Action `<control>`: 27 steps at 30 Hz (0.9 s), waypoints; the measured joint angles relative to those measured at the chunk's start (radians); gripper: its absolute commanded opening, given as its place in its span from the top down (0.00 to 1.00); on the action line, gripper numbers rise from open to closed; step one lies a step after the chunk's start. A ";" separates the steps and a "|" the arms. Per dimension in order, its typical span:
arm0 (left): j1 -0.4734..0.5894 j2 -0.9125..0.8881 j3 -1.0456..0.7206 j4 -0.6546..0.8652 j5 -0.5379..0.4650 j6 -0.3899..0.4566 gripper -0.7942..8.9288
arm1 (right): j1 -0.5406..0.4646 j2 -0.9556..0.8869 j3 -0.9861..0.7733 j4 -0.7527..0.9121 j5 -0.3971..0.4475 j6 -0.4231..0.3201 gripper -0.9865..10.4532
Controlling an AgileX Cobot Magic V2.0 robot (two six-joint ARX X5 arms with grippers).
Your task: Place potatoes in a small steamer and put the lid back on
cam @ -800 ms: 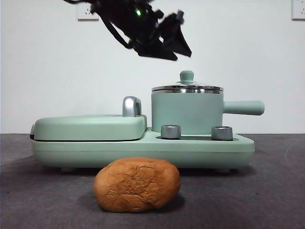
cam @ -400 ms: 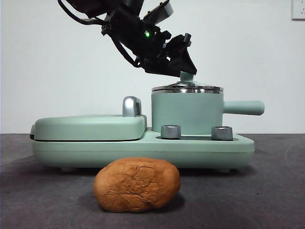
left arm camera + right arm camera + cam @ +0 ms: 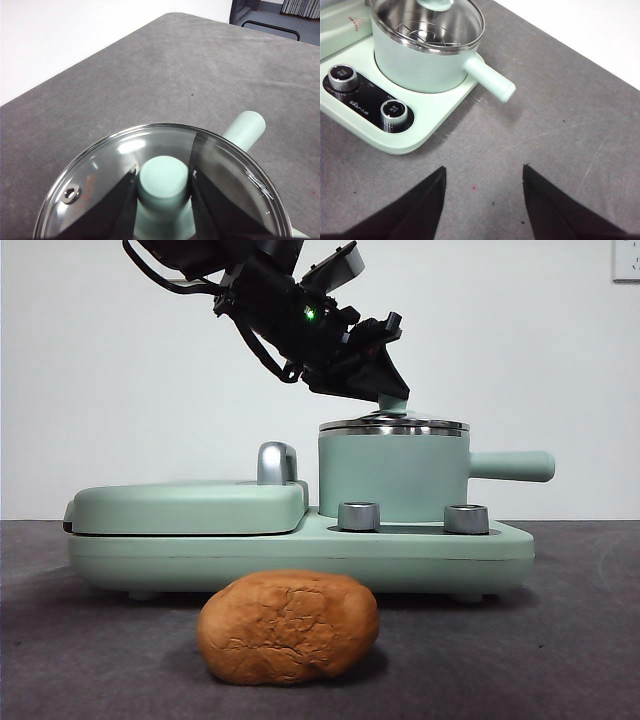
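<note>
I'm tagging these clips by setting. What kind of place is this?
Probably a lab or test bench set up as a mock kitchen. A mint-green cooker with a small steamer stands on a grey mat before a bare white wall with sockets; the left gripper grips the lid knob.

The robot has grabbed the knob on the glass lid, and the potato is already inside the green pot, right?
Not quite. The left gripper does have the lid by its knob, but the front view shows the potato on the table in front of the cooker, not in the pot.
</note>
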 measured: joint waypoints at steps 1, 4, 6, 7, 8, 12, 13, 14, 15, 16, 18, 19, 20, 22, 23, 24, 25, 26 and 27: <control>0.000 0.000 0.000 0.000 0.000 0.000 0.91 | 0.000 0.000 0.000 0.000 0.000 0.000 0.70; 0.000 0.000 0.000 0.001 0.000 0.000 0.91 | 0.000 0.000 0.000 0.000 0.000 0.000 0.70; 0.000 0.000 0.002 -0.001 0.000 0.000 0.91 | 0.000 0.000 0.000 0.000 0.000 0.000 0.70; 0.000 0.000 0.007 -0.008 0.000 0.000 0.91 | 0.000 0.000 0.000 0.000 0.000 0.000 0.70; 0.000 0.000 0.009 -0.011 -0.001 0.000 0.91 | 0.000 0.000 0.000 0.000 0.000 0.000 0.70; -0.001 0.000 0.015 -0.020 -0.002 0.000 0.91 | 0.000 0.000 0.000 0.000 0.000 0.000 0.70; -0.001 0.000 0.016 -0.019 -0.002 0.000 0.91 | 0.000 0.000 0.000 0.000 0.000 0.000 0.70; -0.001 -0.002 0.016 -0.020 -0.002 0.000 0.91 | 0.000 0.000 0.000 0.000 0.000 0.000 0.70; -0.001 -0.004 0.016 -0.023 -0.002 0.000 0.91 | 0.000 0.000 0.000 0.000 0.000 0.000 0.70; -0.002 -0.008 0.016 -0.028 -0.002 0.000 0.91 | 0.000 0.000 0.000 0.000 0.000 0.000 0.70; -0.002 -0.019 0.016 -0.037 -0.002 -0.001 0.91 | 0.000 0.000 0.000 0.000 0.000 0.000 0.70; -0.003 -0.027 0.016 -0.037 -0.002 -0.001 0.91 | 0.000 0.000 0.000 0.000 0.000 0.000 0.70; -0.003 -0.039 0.016 -0.038 -0.002 -0.001 0.91 | 0.000 0.000 0.000 0.000 0.000 0.000 0.70; -0.003 -0.066 0.016 -0.042 -0.002 -0.001 0.91 | 0.000 0.000 0.000 0.000 0.000 0.000 0.70; -0.003 -0.080 0.016 -0.045 -0.002 -0.001 0.91 | 0.000 0.000 0.000 0.000 0.000 0.000 0.70; -0.003 -0.094 0.017 -0.050 -0.002 -0.001 0.91 | 0.000 0.000 0.000 0.000 0.000 0.000 0.70; -0.003 -0.111 0.018 -0.059 -0.002 -0.001 0.91 | 0.000 0.000 0.000 0.000 0.000 0.000 0.70; -0.003 -0.123 0.020 -0.070 -0.002 -0.001 0.91 | 0.000 0.000 0.000 0.000 0.000 0.000 0.70; -0.003 -0.135 0.021 -0.084 -0.002 -0.003 0.91 | 0.000 0.000 0.000 0.000 0.000 0.000 0.70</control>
